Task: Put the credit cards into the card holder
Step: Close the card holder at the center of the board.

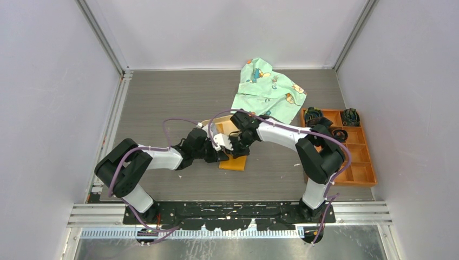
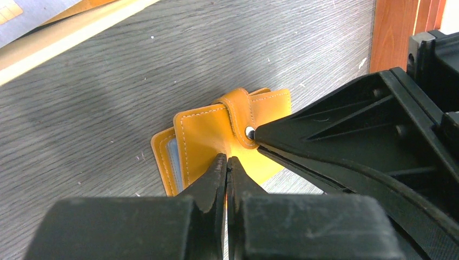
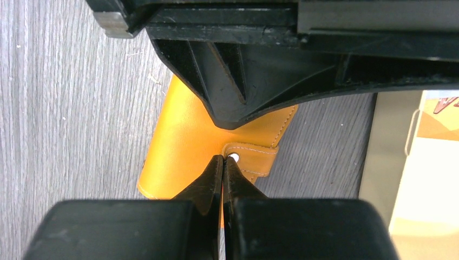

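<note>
The task looks close to finished. The card holder lies folded flat on the table, directly under both sets of jaws. At its open side, just left of the left gripper, a pale blue sliver shows between the leaves. I take this for the edge of 1 of the credit cards, already inside. How many cards are tucked in cannot be told, and no loose card shows clearly on the table.

The strap is folded over the front leaf. Whether its snap button is pressed home I cannot tell, so fastening it may be what is left.

Both pairs of jaws are clenched tip to tip with nothing between them. The left tips bear on the front leaf just below the strap. The right gripper has its tips touching the snap button.

The holder is smooth orange-tan leather-like material with pale stitching along rounded edges. The button is a small shiny metal disc. The table is grey with a fine wood-like grain. A matte beige tray rim lies well beyond the left jaws.
</note>
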Tool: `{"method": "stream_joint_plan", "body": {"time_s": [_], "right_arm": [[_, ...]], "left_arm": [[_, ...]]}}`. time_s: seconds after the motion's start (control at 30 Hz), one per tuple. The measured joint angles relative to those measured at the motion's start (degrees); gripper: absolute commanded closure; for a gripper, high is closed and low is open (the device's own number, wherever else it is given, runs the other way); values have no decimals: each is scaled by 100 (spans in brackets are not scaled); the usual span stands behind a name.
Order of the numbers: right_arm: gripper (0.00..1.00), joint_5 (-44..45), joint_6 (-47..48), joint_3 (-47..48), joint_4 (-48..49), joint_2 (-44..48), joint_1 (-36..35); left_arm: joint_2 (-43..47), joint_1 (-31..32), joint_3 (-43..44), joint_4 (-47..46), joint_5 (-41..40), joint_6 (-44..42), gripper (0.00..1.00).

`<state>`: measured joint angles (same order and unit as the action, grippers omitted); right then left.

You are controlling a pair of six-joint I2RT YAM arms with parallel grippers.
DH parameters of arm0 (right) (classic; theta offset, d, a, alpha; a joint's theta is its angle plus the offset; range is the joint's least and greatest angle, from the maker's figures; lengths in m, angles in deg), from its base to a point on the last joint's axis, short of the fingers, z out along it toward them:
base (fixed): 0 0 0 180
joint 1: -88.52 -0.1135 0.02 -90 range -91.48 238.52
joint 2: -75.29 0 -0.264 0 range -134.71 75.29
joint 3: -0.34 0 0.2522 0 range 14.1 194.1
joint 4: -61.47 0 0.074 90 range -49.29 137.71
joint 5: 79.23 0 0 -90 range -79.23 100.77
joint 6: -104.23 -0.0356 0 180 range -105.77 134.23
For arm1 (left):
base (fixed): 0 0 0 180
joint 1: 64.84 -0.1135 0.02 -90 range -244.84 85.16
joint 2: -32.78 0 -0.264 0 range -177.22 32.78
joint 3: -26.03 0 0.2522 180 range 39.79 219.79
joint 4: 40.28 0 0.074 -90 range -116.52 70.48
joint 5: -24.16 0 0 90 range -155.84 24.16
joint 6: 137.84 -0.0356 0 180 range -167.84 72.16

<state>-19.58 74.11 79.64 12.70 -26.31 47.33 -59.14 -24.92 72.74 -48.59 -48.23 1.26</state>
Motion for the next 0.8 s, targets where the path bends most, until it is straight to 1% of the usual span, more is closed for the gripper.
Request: {"method": "stream_joint_plan", "body": {"time_s": [0.4,0.8], "right_arm": [[99,195,240,-9,-59,0,-120],[99,332,-17,153,-181,-120,-181]], "left_arm": [[0,-7,0,0,2,0,100],[-2,-9,-74,-138,48,26,100]]}}
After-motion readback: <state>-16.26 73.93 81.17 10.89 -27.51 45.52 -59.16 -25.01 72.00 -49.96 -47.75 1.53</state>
